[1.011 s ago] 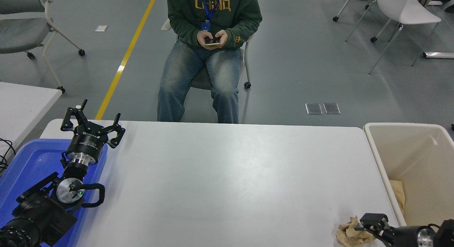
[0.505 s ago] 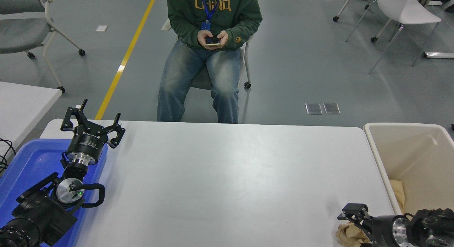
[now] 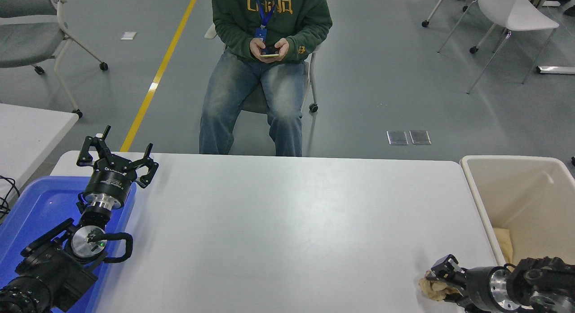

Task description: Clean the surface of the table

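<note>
Head view. The table surface (image 3: 278, 223) fills the middle of the scene, wide and white, bare except at its near right corner. There a crumpled brown paper wad (image 3: 430, 288) lies on the surface, just left of a beige bin (image 3: 483, 214) that stands at the table's right end. Your right gripper (image 3: 442, 277) reaches in from the right edge, held low and pointing steeply down, its fingers (image 3: 445, 262) at and over the wad; whether they are closed on the paper cannot be told from this angle. The low, steeply downward pose suits taking a soft, flat-lying scrap from the tabletop, and the bin beside it is probably where the scrap is meant to go; a similar tan scrap (image 3: 504, 246) already lies inside it. Your left gripper (image 3: 117, 162) is parked at the far left over a blue tray (image 3: 31, 209), its fingers spread and empty, out of the working arm's way. A person (image 3: 267, 57) sits beyond the far edge, both hands on a phone.

Compared with the frame half a second earlier, the right gripper sits lower and has rolled, its fingers now bearing on the wad, and the wad shows slightly further left, more of it covered. The left arm, tray, bin and person are unchanged. Expect the paper to deform and slip if pinched off-centre.
</note>
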Robot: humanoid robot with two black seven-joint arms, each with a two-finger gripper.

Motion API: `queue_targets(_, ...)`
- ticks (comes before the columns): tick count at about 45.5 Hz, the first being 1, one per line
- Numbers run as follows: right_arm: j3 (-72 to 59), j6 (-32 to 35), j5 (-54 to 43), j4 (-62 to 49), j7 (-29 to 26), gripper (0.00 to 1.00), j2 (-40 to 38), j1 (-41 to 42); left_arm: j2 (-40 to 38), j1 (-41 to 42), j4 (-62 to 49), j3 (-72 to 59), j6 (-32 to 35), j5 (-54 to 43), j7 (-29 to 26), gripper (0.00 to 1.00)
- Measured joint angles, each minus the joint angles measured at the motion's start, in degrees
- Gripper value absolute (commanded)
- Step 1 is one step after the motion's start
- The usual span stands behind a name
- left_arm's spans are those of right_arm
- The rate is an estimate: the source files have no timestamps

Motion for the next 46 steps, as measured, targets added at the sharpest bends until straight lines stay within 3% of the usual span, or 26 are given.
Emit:
queue_targets(22,0.4,2.03,-1.84,2.87,0.37,0.0,-5.58,0.76,0.0,0.0,-0.01,0.0,0.0,0.0,0.0,1.0)
queue_targets(46,1.15,14.12,-3.15,8.39,0.42,0.0,-21.45,9.63,0.0,0.0,0.0,0.0,0.0,0.0,0.0,1.0)
